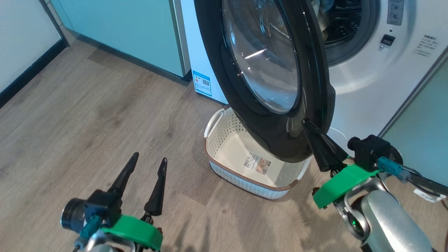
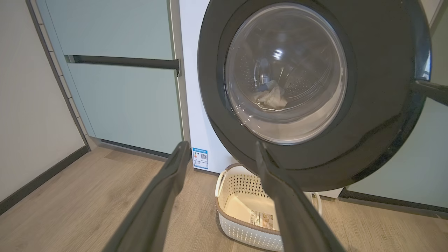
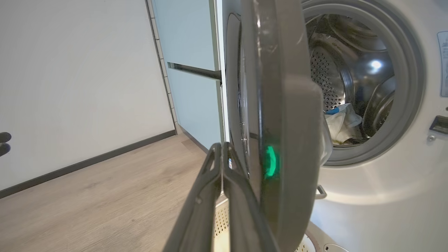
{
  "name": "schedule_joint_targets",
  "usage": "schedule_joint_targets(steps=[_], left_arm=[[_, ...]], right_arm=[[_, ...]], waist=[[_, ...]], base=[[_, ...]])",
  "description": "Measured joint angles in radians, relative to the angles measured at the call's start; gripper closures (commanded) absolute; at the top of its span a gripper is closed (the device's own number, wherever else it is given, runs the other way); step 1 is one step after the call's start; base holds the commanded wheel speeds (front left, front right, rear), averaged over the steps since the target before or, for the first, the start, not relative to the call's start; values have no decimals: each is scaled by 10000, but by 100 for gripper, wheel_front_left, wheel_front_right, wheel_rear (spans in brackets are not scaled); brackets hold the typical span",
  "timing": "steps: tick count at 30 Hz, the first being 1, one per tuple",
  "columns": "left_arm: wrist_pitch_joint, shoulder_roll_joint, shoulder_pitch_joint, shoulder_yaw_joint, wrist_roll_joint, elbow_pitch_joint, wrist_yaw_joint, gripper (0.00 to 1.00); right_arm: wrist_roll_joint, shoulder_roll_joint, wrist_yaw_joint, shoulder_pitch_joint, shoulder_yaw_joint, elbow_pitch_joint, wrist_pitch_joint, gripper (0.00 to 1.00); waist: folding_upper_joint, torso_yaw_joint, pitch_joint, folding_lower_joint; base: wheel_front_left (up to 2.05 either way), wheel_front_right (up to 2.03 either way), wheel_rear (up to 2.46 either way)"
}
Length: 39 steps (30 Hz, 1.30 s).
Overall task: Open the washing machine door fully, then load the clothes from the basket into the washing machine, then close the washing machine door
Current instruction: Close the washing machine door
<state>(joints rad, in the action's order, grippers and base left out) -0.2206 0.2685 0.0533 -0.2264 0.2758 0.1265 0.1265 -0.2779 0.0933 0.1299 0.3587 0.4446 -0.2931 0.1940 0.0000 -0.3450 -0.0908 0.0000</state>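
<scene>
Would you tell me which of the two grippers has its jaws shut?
The right gripper, tip by the washing machine door; the left gripper has jaws spread.

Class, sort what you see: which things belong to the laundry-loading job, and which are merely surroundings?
Job: round glossy black washing machine door; white front-loading washing machine; pale cream clothes in its drum; empty cream perforated plastic basket; right hand, shut, at the door's edge.
Surroundings: pale green cabinet panels; wooden floor; white wall.
</scene>
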Motion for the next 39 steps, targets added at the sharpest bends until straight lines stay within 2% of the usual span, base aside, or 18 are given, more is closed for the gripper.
schedule_joint_targets(steps=[21, 30, 39], left_arm=[[-130, -15, -195, -67, 2, 171, 84, 0], [-274, -268, -808, -134, 2, 136, 67, 0], [-351, -685, -1518, -182, -48, 100, -153, 0]], right_arm=[[290, 69, 2, 497, -953, -140, -21, 100], [614, 604, 2, 1608, -1845, -270, -249, 100], [874, 1183, 2, 2844, -2589, -571, -550, 100]], waist=[[0, 62, -690, 0], [0, 98, -1507, 1], [0, -67, -2474, 2]], base=[[0, 0, 0], [0, 0, 0], [0, 0, 0]])
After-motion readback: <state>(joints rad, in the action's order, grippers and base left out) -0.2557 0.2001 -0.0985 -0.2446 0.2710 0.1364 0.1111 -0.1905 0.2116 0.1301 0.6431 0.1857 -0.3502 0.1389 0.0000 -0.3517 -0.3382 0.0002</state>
